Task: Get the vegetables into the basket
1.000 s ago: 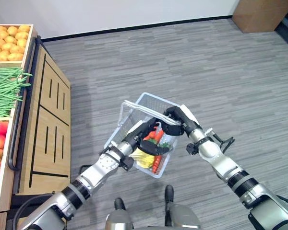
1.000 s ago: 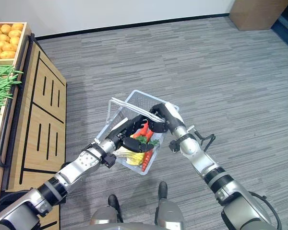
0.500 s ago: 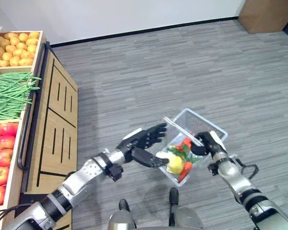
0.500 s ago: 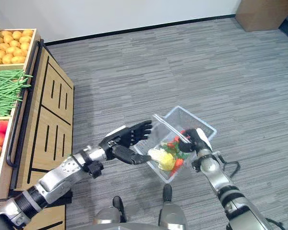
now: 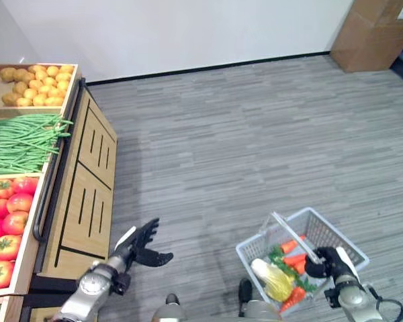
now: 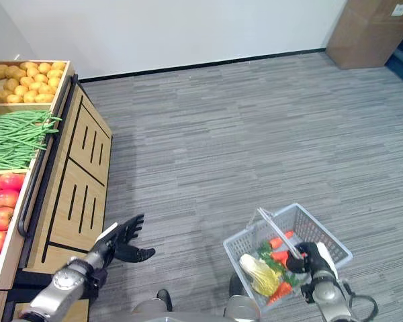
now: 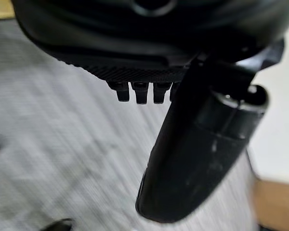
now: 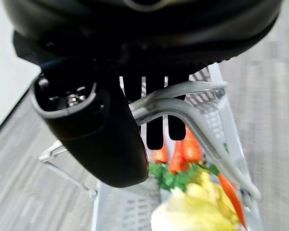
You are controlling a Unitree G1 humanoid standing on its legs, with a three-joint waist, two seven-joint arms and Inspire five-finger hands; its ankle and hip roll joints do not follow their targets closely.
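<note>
A pale wire basket (image 5: pixel 336 238) hangs low at the lower right over the floor, carried by its handle (image 8: pixel 183 103). My right hand (image 5: pixel 326 263) is shut on that handle. Inside lie several orange carrots (image 5: pixel 294 258) with green tops and a pale yellow-green cabbage (image 5: pixel 272 280); the carrots (image 8: pixel 183 149) and cabbage (image 8: pixel 197 207) also show in the right wrist view. My left hand (image 5: pixel 140 247) is at the lower left beside the wooden stand, fingers spread, open and holding nothing; its thumb (image 7: pixel 202 149) juts out over bare floor.
A wooden produce stand (image 5: pixel 80 181) lines the left side, with potatoes (image 5: pixel 33 80), green beans (image 5: pixel 20 134) and tomatoes (image 5: pixel 7 208) in crates. A cardboard box (image 5: pixel 379 33) stands at the far right by the wall. Grey floor (image 5: pixel 242 141) spreads between.
The camera has lifted. The left hand moved away from the basket and drew back left toward the stand. The right hand swung the basket down and right by its handle.
</note>
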